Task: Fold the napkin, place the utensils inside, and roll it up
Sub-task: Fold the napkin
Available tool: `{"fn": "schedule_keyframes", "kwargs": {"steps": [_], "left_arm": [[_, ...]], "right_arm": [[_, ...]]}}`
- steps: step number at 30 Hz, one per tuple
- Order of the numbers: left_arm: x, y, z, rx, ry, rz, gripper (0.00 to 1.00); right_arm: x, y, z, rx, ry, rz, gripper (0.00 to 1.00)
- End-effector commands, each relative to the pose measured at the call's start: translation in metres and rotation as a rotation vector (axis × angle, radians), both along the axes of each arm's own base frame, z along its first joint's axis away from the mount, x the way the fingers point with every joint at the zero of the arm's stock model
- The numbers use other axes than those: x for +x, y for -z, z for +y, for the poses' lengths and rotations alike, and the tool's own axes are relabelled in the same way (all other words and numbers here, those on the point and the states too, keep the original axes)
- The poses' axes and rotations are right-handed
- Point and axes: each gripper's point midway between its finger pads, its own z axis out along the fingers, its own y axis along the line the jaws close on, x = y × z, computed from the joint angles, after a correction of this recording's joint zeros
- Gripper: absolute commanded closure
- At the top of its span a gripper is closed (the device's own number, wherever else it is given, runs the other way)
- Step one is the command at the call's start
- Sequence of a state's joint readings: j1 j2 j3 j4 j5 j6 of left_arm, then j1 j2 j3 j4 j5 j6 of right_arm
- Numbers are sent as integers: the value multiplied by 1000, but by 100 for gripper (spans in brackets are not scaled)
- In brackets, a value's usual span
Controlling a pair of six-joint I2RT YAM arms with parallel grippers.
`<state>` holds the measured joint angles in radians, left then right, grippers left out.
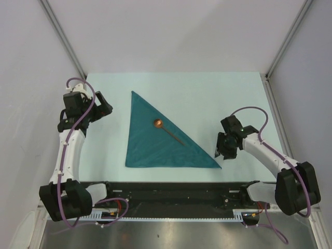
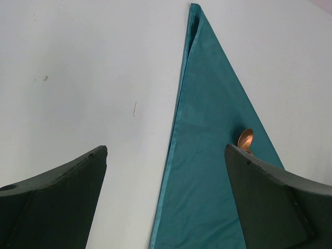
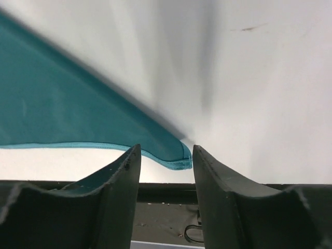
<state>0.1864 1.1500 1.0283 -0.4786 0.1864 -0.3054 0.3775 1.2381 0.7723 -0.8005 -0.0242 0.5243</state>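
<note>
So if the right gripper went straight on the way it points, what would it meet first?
Probably the napkin: its near right corner lies just ahead of the right gripper; height over the table is unclear.

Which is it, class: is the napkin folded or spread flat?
Folded: the napkin lies as a triangle, two layers showing at its far corner.

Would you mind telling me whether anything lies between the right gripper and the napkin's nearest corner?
Nothing visible does: the right gripper hangs beside the right corner of the napkin, with only bare table between. The spoon lies farther left on the napkin.
</note>
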Motion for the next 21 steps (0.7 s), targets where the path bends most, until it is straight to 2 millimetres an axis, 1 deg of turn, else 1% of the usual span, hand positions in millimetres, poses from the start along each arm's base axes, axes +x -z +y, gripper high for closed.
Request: {"fn": "schedule_keyframes", "kwargs": {"steps": [1,5,7,13,21], "left_arm": [[5,-6,1,-5,7,-34,0],[6,-5,0,-6,8,-31,0],[6,-5,-1,-9,11,-33,0],[7,-2,-4,-29,25,-25,0],[8,1,-7,-43,36,-17,0]], "right_arm": [[-7,3,-1,21,45,42,53],[-13,2,2,34,36,57,53],[-16,1,6,49,21,59,51],[-25,10,2,-9,41,102,50],[-28,20,0,-47,52,134,54]]}}
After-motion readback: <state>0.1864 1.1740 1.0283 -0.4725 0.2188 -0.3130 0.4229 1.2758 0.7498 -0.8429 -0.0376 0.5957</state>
